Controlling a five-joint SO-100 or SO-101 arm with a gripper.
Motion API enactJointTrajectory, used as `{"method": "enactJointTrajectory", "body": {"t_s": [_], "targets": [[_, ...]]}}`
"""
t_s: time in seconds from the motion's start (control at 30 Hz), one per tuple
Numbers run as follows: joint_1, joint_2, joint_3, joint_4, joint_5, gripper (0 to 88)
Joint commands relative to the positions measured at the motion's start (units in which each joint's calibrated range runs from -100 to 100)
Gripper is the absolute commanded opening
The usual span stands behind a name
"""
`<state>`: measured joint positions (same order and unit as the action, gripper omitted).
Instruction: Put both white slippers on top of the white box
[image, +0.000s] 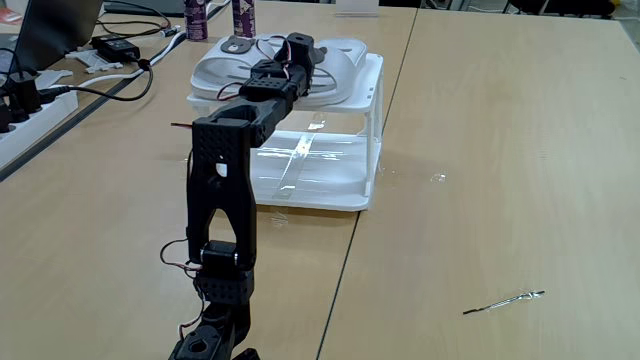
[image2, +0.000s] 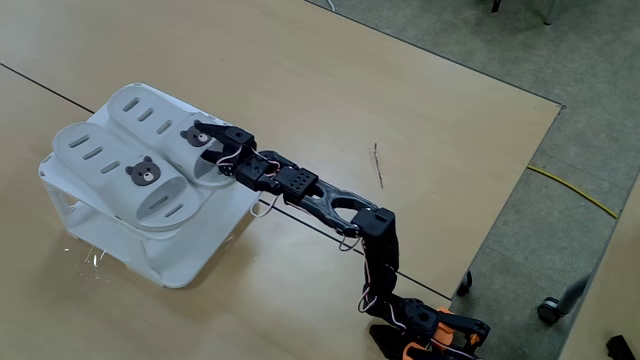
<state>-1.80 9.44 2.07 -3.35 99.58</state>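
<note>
Seemingly the fingers are open beside one of the white slippers, arm-hidden atop the white box.

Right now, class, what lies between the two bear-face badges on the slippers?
In a fixed view, from one bear-face badge to the other, lies white slipper rubber, nothing else. The gripper reaches the far badge.

Arm hides part of the slippers

In a fixed view the arm covers the middle of the slippers; in both fixed views the gripper jaws' stand is unclear.
</note>
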Motion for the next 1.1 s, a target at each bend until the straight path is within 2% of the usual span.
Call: {"method": "enactJointTrajectory", "body": {"t_s": [0.0,0.27,0.53,0.57,0.7,0.8,0.97,1.07], "targets": [[0.0,-9.9,3.5,0.3,0.4,28.1],[0.0,-20.0,14.7,0.3,0.4,27.9],[-0.2,-38.7,31.8,0.1,0.4,27.2],[-0.2,-40.3,32.1,-0.3,0.4,23.7],[0.2,-42.0,28.4,-1.4,0.4,0.1],[0.1,-39.5,27.6,-17.6,0.4,0.8],[0.6,-32.6,27.2,-55.3,0.4,0.8],[0.6,-32.8,26.9,-68.4,0.4,0.8]]}}
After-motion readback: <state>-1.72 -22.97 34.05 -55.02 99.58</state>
